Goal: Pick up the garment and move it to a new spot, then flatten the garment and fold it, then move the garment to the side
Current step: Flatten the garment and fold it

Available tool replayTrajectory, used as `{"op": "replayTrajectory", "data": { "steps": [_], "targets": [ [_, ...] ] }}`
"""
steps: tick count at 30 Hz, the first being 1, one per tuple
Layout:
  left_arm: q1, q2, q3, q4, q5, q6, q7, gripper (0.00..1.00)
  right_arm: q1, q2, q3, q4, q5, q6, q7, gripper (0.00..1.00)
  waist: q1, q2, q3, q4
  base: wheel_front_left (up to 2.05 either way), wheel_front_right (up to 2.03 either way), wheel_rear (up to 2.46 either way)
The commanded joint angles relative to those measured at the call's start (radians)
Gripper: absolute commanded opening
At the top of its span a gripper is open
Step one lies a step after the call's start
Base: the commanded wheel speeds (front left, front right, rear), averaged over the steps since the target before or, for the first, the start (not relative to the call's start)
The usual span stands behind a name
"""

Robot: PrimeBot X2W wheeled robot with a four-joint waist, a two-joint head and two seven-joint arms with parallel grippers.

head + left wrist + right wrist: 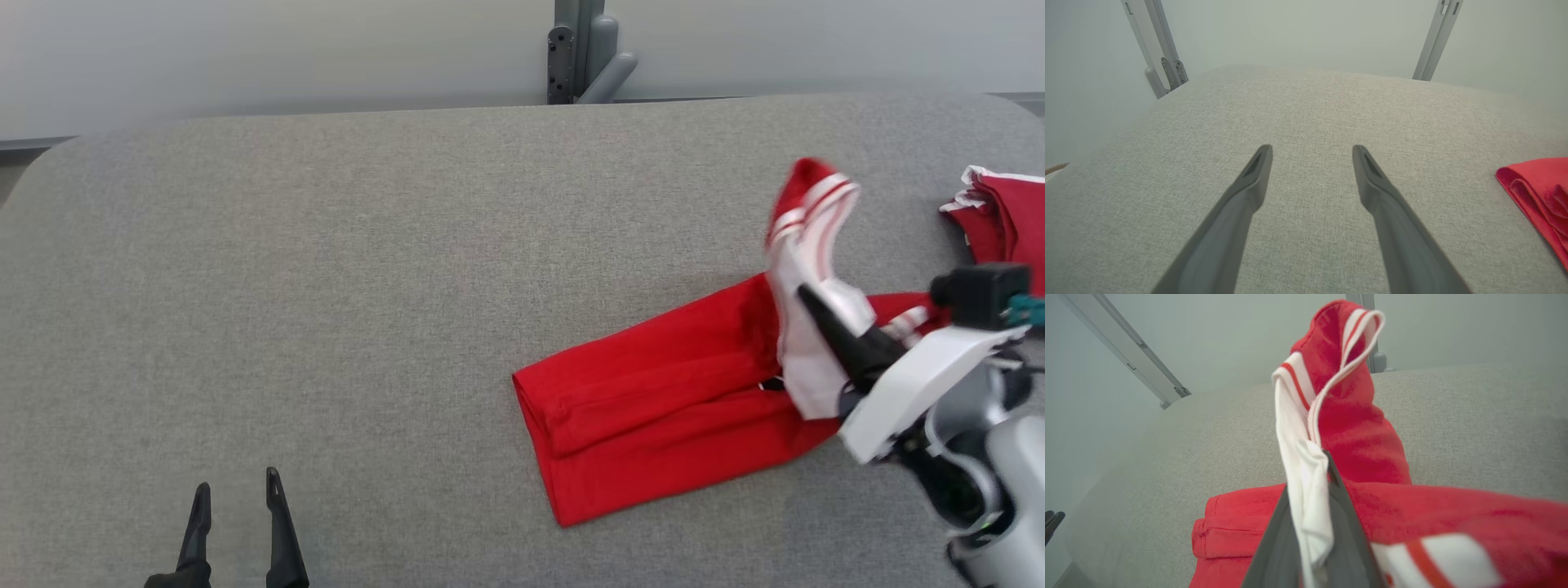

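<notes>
A red garment (pixel 653 392) with white, red-striped trim lies folded on the grey table at the right. My right gripper (pixel 808 298) is shut on its white sleeve, which stands up above the fingers (pixel 1310 486). The raised red and white cuff (pixel 1339 347) flops over the fingertips. The garment's folded red edge (pixel 1539 196) sits at the right of the left wrist view. My left gripper (pixel 237 490) is open over bare cloth at the lower left, far from the garment, with nothing between its fingers (pixel 1249 183).
Another red and white piece of clothing (pixel 1000 216) lies at the table's right edge. The grey padded table (pixel 326 286) stretches wide to the left. A grey post and bracket (pixel 575 53) stand behind the far edge.
</notes>
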Motion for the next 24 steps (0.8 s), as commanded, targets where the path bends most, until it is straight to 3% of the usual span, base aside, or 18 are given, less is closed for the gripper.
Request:
{"op": "replayTrajectory", "data": {
  "steps": [1, 5, 8, 10, 14, 18, 19, 20, 21, 24],
  "targets": [
    [0.012, -0.001, 0.000, 0.001, 0.009, 0.005, -0.002, 1.00, 0.027, 0.018, 0.024, -0.030, -0.011, 0.000, 0.010, 0.00, 0.0000, 0.0038, -0.001, -0.011, 0.00, 0.00, 0.00],
    [0.001, -0.002, -0.004, 0.009, 0.014, 0.000, -0.002, 1.00, 0.056, 0.155, 0.138, -0.058, -0.075, 0.000, 0.023, 0.00, 0.0000, 0.0038, 0.009, -0.030, 0.00, 0.00, 0.00],
    [-0.023, -0.002, -0.008, 0.022, 0.020, -0.002, -0.003, 1.00, 0.027, 0.303, 0.189, 0.052, -0.168, 0.000, -0.016, 0.00, 0.0000, 0.0038, 0.018, -0.042, 0.00, 0.00, 0.00],
    [-0.029, -0.002, -0.013, 0.030, 0.020, -0.005, -0.002, 1.00, 0.006, 0.362, 0.195, 0.125, -0.215, 0.000, -0.045, 0.00, 0.0000, 0.0038, 0.023, -0.042, 0.00, 0.00, 0.00],
    [-0.038, -0.002, -0.025, 0.045, 0.014, -0.007, -0.002, 1.00, -0.022, 0.419, 0.209, 0.240, -0.281, 0.000, -0.092, 0.00, 0.0000, 0.0038, 0.030, -0.034, 0.00, 0.00, 0.00],
    [-0.037, -0.002, -0.026, 0.056, 0.004, -0.002, -0.003, 1.00, -0.038, 0.437, 0.235, 0.300, -0.296, 0.000, -0.110, 0.00, 0.0000, 0.0038, 0.034, -0.024, 0.00, 0.00, 0.00],
    [-0.037, -0.002, -0.026, 0.058, 0.000, -0.001, -0.003, 1.00, -0.039, 0.438, 0.245, 0.308, -0.300, 0.000, -0.111, 0.22, 0.0000, 0.0038, 0.034, -0.022, 0.00, 0.00, 0.00],
    [-0.036, -0.002, -0.026, 0.060, -0.002, 0.000, -0.002, 1.00, -0.040, 0.440, 0.256, 0.311, -0.304, 0.000, -0.118, 0.58, 0.0000, 0.0038, 0.034, -0.021, 0.00, 0.00, 0.00],
    [-0.035, -0.002, -0.026, 0.061, -0.002, 0.001, -0.003, 1.00, -0.040, 0.441, 0.262, 0.310, -0.309, 0.000, -0.126, 1.00, 0.0000, 0.0038, 0.033, -0.021, 0.00, 0.00, 0.00],
    [-0.026, -0.002, -0.021, 0.067, -0.006, 0.005, -0.003, 1.00, -0.023, 0.441, 0.276, 0.273, -0.319, 0.000, -0.153, 1.00, 0.0000, 0.0038, 0.022, -0.019, 0.00, 0.00, 0.00]
  ]
}}
